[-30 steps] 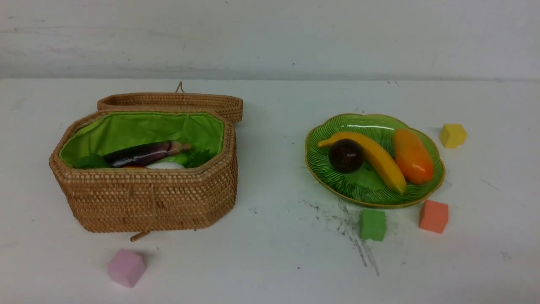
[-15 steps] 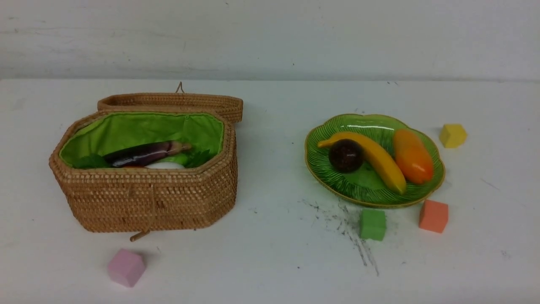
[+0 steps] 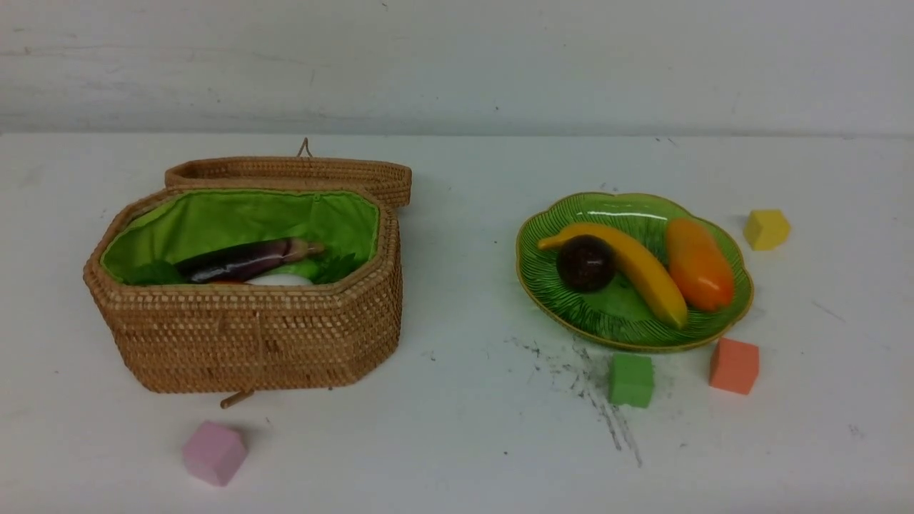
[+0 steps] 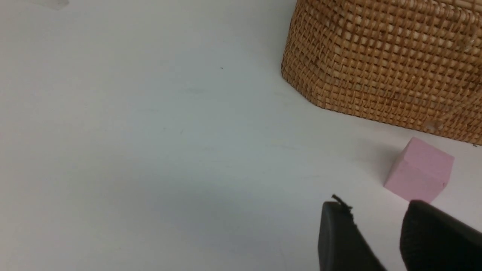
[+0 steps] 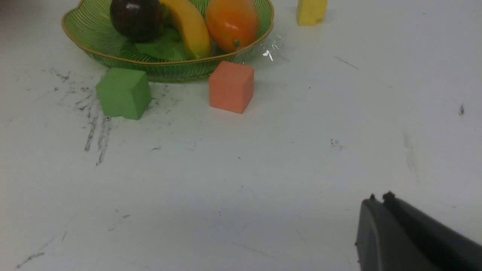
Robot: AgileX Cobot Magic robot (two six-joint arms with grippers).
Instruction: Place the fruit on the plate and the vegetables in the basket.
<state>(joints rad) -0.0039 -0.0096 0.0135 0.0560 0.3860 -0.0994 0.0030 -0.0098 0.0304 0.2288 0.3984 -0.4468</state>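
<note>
The green plate [image 3: 550, 285] on the right holds the dark mangosteen [image 3: 585, 262], the yellow banana [image 3: 635, 268] and the orange mango [image 3: 700, 264]; it also shows in the right wrist view [image 5: 75, 28]. The woven basket [image 3: 250, 335], lid open behind it, holds the purple eggplant [image 3: 243, 260], with bits of white radish, green gourd and leaves beside it; the carrot is almost hidden. Neither arm shows in the front view. My left gripper [image 4: 376, 210] is open and empty well short of the basket. My right gripper [image 5: 378, 199] is shut and empty, well short of the plate.
Foam cubes lie on the white table: pink [image 3: 213, 452] in front of the basket, green [image 3: 630, 380] and orange [image 3: 733, 365] in front of the plate, yellow [image 3: 766, 229] to its right. Dark scuff marks [image 3: 593, 392] lie beside the green cube.
</note>
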